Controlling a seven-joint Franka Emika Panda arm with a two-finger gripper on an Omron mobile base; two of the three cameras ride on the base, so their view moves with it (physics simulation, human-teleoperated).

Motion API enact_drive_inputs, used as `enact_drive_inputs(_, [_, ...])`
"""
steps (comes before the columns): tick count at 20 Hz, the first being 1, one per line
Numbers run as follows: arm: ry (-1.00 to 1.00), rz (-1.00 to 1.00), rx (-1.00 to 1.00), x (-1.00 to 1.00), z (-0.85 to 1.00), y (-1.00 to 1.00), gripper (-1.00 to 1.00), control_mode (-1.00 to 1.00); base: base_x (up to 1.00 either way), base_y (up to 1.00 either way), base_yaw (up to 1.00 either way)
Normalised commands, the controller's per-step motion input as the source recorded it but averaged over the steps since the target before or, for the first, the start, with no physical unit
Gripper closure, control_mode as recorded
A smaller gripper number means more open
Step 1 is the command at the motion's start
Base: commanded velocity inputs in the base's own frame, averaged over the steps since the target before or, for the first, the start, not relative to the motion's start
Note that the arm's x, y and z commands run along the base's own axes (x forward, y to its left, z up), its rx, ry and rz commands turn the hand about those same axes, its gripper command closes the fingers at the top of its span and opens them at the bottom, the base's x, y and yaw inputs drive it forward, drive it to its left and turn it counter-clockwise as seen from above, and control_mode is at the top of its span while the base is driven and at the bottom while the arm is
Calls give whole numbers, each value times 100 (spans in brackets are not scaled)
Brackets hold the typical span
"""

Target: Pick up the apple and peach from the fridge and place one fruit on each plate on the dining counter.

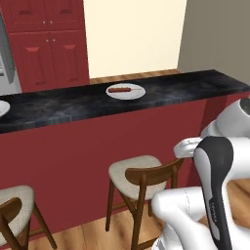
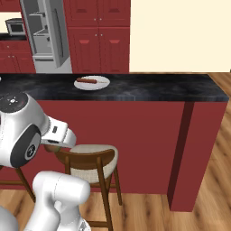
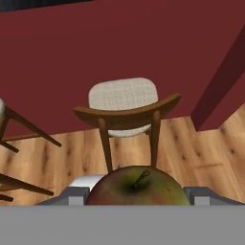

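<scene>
Hand view shows the gripper (image 3: 136,194) clamped on the apple (image 3: 136,187), a red-green fruit with its stem up, wedged between the two grey fingers (image 3: 72,196) above a wooden stool (image 3: 123,107) and the plank floor. On the dining counter (image 1: 195,84) a white plate (image 1: 125,91) carries a thin reddish stick-shaped item that is too small to identify, and a second plate (image 1: 2,108) is cut off at the left edge. The fridge (image 2: 45,34) stands open behind the counter, its shelf contents too small to make out.
</scene>
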Motion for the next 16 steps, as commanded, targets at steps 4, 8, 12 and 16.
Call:
enact_drive_inputs(4, [-26, 4, 0, -6, 11, 1, 100, -100, 0, 0, 0])
enact_drive_inputs(8, [-29, 15, -9, 0, 45, -1, 100, -100, 0, 0, 0])
enact_drive_inputs(12, [-2, -6, -8, 40, 81, 8, 100, -100, 0, 0, 0])
enact_drive_inputs(16, [0, -22, 0, 100, 64, 43, 100, -100, 0, 0, 0])
